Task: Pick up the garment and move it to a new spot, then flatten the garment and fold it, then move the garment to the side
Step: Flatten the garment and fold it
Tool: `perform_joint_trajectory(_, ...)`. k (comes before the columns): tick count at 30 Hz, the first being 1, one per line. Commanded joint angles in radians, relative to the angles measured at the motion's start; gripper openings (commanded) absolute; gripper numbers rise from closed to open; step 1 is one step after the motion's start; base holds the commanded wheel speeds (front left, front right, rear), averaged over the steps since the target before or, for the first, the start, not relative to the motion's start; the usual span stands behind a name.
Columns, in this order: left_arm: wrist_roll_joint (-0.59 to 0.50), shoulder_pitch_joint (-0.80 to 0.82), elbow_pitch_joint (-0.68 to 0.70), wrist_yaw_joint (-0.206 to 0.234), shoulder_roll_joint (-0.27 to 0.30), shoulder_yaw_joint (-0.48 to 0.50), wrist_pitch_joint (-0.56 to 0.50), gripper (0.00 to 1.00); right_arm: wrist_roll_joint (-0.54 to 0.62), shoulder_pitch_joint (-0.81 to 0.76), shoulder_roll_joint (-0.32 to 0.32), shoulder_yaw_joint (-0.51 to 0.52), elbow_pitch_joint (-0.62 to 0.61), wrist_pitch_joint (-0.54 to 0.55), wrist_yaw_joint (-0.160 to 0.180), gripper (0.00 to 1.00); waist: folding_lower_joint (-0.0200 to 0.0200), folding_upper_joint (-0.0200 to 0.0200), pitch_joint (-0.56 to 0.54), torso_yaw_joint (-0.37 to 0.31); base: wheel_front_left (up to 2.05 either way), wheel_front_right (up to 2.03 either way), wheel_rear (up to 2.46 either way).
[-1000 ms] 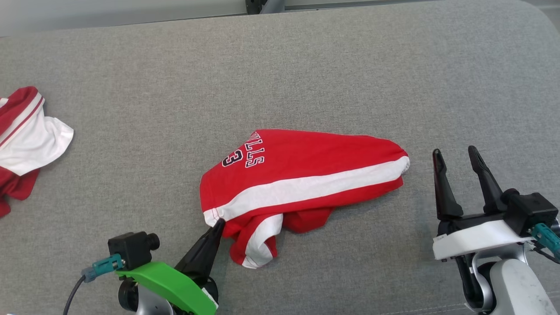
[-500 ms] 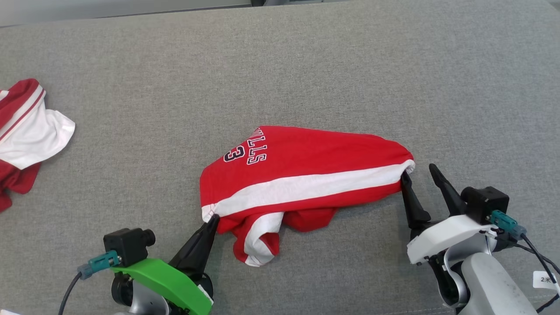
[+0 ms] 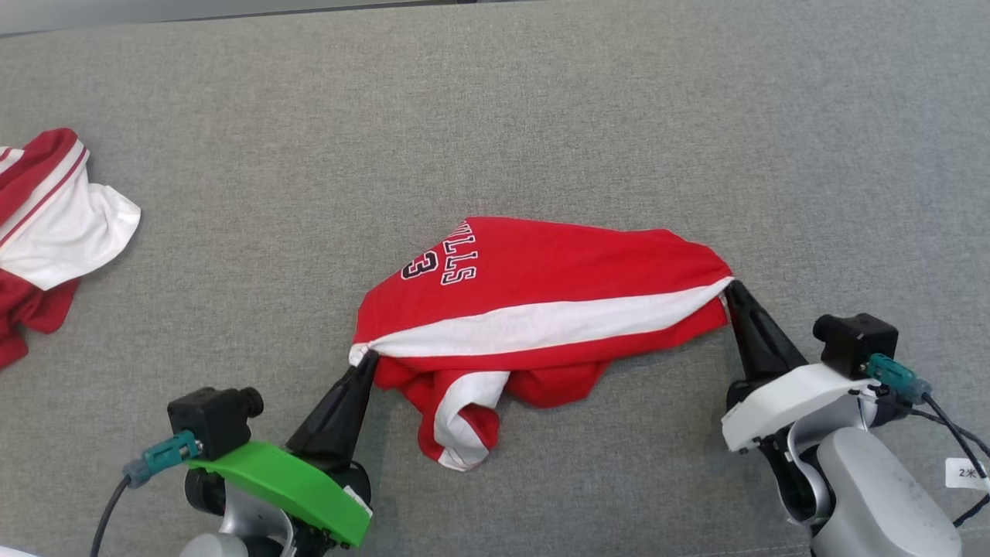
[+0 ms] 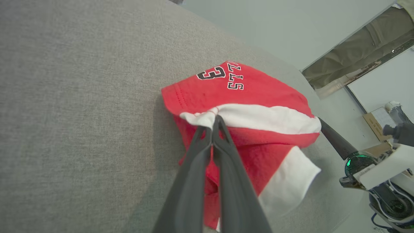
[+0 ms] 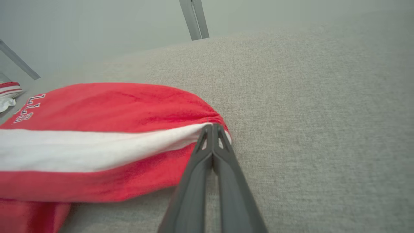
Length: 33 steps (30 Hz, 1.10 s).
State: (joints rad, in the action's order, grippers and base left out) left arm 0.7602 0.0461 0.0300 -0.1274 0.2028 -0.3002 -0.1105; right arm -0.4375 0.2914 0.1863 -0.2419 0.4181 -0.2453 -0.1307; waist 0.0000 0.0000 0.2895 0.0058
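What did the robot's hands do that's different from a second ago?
The right hand was open and apart from the red garment. It moved in to the garment's right end and shut on the white stripe there. The left hand stayed shut on the opposite corner. The garment stayed on the grey surface, and the red and white cloth did not move.

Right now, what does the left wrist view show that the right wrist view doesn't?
Left wrist view: the left hand shut on a hem corner of the garment, and a white-edged flap below it. Right wrist view: a second garment far off, and a metal post. Both: the right hand shut on the white stripe's end, the lettering, the grey cushion.
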Motion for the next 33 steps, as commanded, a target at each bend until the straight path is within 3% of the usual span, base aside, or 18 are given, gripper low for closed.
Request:
perform_joint_trajectory(1,-0.012,0.020,0.013,-0.005,0.009,0.000,0.017,0.00,0.005,0.003,0.013,0.005,-0.023,-0.008,0.000,0.00,0.0000,0.0000,0.000,-0.001,0.00,0.00,0.00)
perform_joint_trajectory(9,-0.102,0.068,0.092,0.007,0.042,-0.002,0.060,0.00,0.053,-0.011,0.042,0.034,-0.191,0.021,0.000,0.00,0.0000,0.0000,-0.017,-0.021,0.00,0.00,0.00)
perform_joint_trajectory(22,-0.088,0.041,0.101,0.024,0.050,-0.013,0.031,0.00,0.084,-0.067,0.005,0.093,-0.302,0.032,0.000,0.00,0.0000,0.0000,-0.027,-0.040,0.00,0.00,0.00)
perform_joint_trajectory(23,-0.087,0.037,0.100,0.025,0.049,-0.015,0.030,0.00,0.088,-0.072,0.000,0.100,-0.312,0.027,0.000,0.33,0.0000,0.0000,-0.028,-0.041,0.00,0.00,0.00)
perform_joint_trajectory(24,-0.087,0.034,0.098,0.026,0.049,-0.016,0.029,0.00,0.093,-0.079,-0.006,0.108,-0.322,0.022,0.000,0.96,0.0000,0.0000,-0.028,-0.042,0.00,0.00,0.00)
perform_joint_trajectory(25,-0.084,0.031,0.096,0.027,0.048,-0.017,0.028,0.00,0.097,-0.086,-0.010,0.115,-0.332,0.018,0.000,1.00,0.0000,0.0000,-0.029,-0.044,0.00,0.00,0.00)
perform_joint_trajectory(33,-0.071,0.005,0.073,0.032,0.043,-0.031,0.021,0.00,0.145,-0.205,-0.049,0.199,-0.420,-0.002,0.000,1.00,0.0000,0.0000,-0.041,-0.047,0.00,0.00,0.00)
